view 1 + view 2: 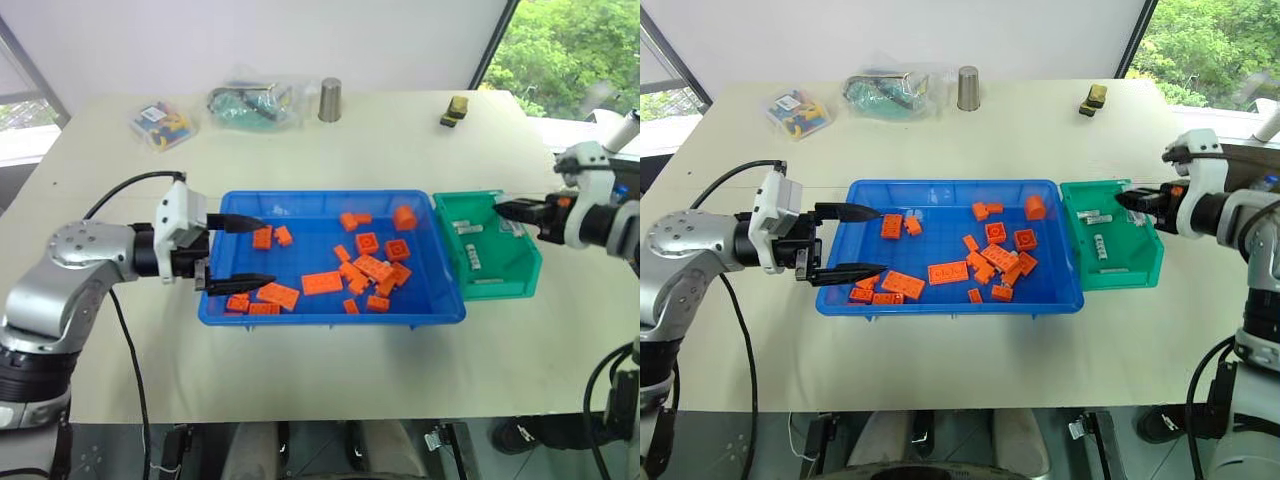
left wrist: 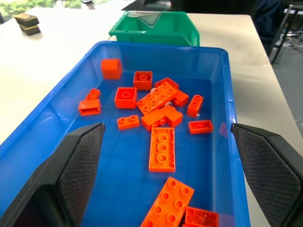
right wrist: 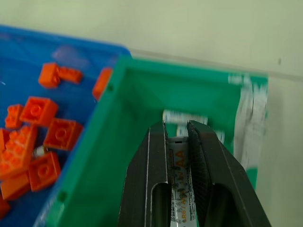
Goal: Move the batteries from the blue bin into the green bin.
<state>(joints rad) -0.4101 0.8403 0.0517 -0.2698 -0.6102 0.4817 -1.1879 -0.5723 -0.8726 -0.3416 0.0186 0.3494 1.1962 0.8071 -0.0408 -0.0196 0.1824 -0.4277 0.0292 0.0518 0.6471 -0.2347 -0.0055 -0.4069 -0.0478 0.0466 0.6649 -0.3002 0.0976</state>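
**Operator:** Report the position of the load.

**Unit:** One battery [image 3: 179, 184] sits pinched between my right jaws, label side showing, lengthwise along the fingers. My right gripper [image 1: 508, 210] hangs over the green bin [image 1: 520, 272], near its outer rim. Several batteries [image 1: 1098, 232] already lie on the bin floor. The green bin stands touching the right end of the blue bin [image 1: 330, 310] on the worktop [image 1: 400, 140].

**Operator:** Left side?

**Unit:** My left gripper [image 1: 240, 253] hovers at the left end of the blue bin with its jaws spread wide and nothing between them. Orange bricks [image 1: 365, 270] are scattered below and ahead of it. A pale cylinder tip, possibly a battery, shows under the brick cluster in the left wrist view; I cannot confirm it.

**Operator:** Failure modes from here?

**Unit:** Three, by my estimate.
1. Release near the rim: the battery can strike the edge and roll onto the worktop.
2. Release from height: a cylinder landing on others may bounce out.
3. Left side: any battery buried under bricks invites a mixed grasp, carrying a brick along.
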